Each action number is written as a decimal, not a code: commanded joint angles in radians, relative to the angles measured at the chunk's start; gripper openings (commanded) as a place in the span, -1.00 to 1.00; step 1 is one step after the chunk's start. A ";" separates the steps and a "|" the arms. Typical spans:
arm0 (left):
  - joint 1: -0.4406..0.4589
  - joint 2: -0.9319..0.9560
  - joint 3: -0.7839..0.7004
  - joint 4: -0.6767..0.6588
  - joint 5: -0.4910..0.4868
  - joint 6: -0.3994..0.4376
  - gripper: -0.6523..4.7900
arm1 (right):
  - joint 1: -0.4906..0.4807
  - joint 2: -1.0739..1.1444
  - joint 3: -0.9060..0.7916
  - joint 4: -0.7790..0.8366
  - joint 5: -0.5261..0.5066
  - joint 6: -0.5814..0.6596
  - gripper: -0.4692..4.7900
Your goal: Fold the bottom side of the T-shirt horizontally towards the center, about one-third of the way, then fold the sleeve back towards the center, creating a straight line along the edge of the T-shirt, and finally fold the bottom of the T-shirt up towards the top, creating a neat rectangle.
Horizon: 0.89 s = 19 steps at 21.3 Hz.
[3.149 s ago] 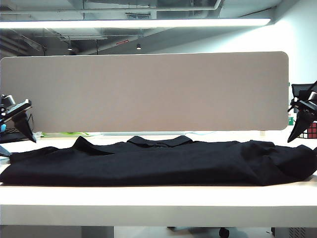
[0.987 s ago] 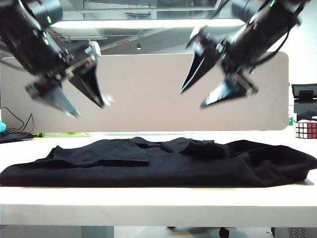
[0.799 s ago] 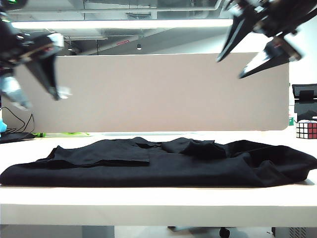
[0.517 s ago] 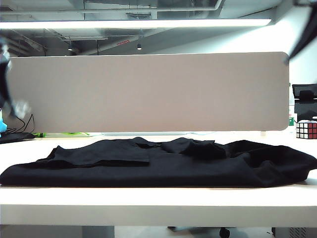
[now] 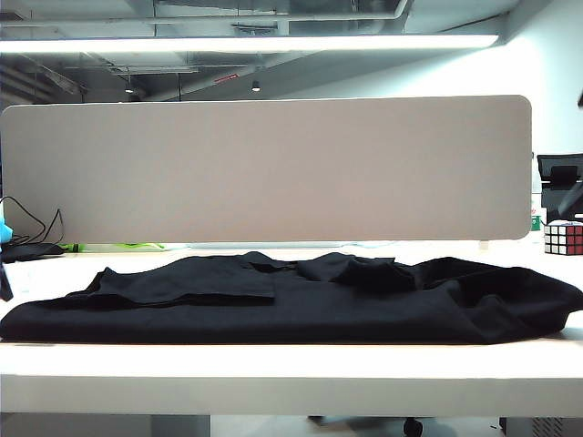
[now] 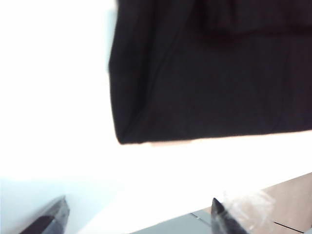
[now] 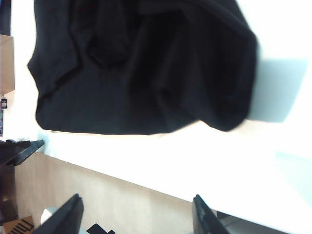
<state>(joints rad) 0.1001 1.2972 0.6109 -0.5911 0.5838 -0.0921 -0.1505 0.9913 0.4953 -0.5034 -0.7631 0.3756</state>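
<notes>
1. The T-shirt (image 5: 301, 300) lies folded into a long, low black band across the white surface (image 5: 291, 369), with its collar area bunched near the middle
2. A grey partition (image 5: 264, 168) stands behind the surface, and a Rubik's cube (image 5: 563, 238) sits far right, apart from the cloth
3. The left pincer (image 6: 139, 222) hangs low beside one end of the T-shirt (image 6: 209, 73), its fingers spread wide and holding nothing
4. The right pincer (image 7: 139, 217) hangs out past the other end of the T-shirt (image 7: 146, 68), fingers likewise wide apart and empty
5. Neither pincer touches the cloth
</notes>
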 commanded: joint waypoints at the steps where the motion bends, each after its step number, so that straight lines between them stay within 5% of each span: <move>1: 0.002 -0.005 0.002 0.023 0.003 -0.021 0.59 | -0.018 0.009 -0.058 0.102 -0.006 0.042 0.36; 19: -0.003 0.087 0.002 0.179 0.032 -0.106 0.59 | -0.021 0.325 -0.092 0.458 -0.009 0.125 0.36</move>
<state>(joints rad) 0.0994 1.3636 0.6144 -0.4133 0.6052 -0.1970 -0.1711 1.3041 0.4030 -0.0795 -0.7731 0.4976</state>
